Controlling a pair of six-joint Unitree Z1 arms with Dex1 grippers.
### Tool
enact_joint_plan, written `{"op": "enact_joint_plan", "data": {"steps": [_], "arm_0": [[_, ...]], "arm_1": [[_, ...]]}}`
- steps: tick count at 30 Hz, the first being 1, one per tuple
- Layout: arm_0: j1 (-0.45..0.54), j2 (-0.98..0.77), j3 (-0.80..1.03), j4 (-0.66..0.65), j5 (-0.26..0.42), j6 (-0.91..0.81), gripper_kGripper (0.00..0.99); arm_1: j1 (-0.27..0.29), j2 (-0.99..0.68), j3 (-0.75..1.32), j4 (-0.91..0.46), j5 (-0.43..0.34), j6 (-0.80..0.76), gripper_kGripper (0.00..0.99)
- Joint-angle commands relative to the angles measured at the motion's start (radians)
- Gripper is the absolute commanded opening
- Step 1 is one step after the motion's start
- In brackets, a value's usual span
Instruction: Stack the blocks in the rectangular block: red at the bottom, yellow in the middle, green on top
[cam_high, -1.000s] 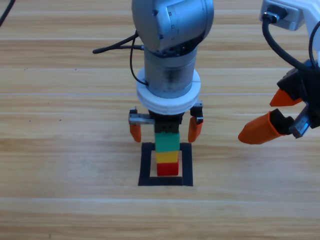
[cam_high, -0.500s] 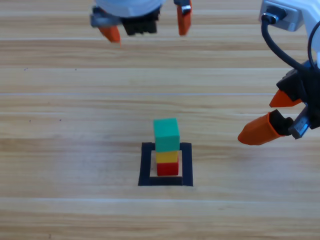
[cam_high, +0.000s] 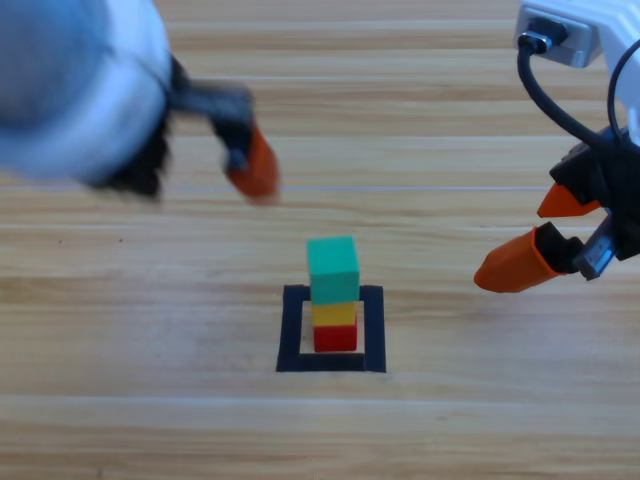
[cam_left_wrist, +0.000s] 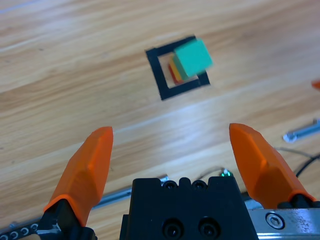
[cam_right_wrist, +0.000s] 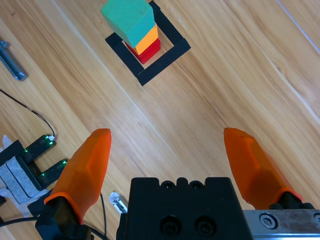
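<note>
The three blocks stand as one tower inside the rectangular block of black tape (cam_high: 293, 330). The red cube (cam_high: 335, 338) is at the bottom, the yellow cube (cam_high: 334, 313) sits on it, and the green cube (cam_high: 333, 270) is on top. Nothing touches the tower. My left gripper (cam_left_wrist: 172, 131) is open and empty, high up and back at the upper left; one of its fingers (cam_high: 255, 165) shows in the high view. The left wrist view shows the green cube (cam_left_wrist: 192, 57) far below. My right gripper (cam_high: 540, 232) hangs open and empty to the tower's right, seeing the green cube (cam_right_wrist: 128, 20).
A black cable (cam_high: 545, 95) loops down the right arm at the picture's right edge. The right wrist view shows a small circuit board with green lights (cam_right_wrist: 30, 160) and a metal part (cam_right_wrist: 10, 60) off to one side. A metal bar (cam_left_wrist: 302, 131) shows in the left wrist view.
The left arm has swung from the top centre to the upper left, away from the tower. The tower and the right arm have not moved.
</note>
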Motion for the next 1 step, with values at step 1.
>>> {"op": "enact_joint_plan", "data": {"steps": [1], "arm_0": [[-0.159,0.053,0.1,-0.07,-0.001,-0.015,0.99]], "arm_1": [[-0.025,0.06,0.006,-0.017,0.014,-0.001,0.99]]}}
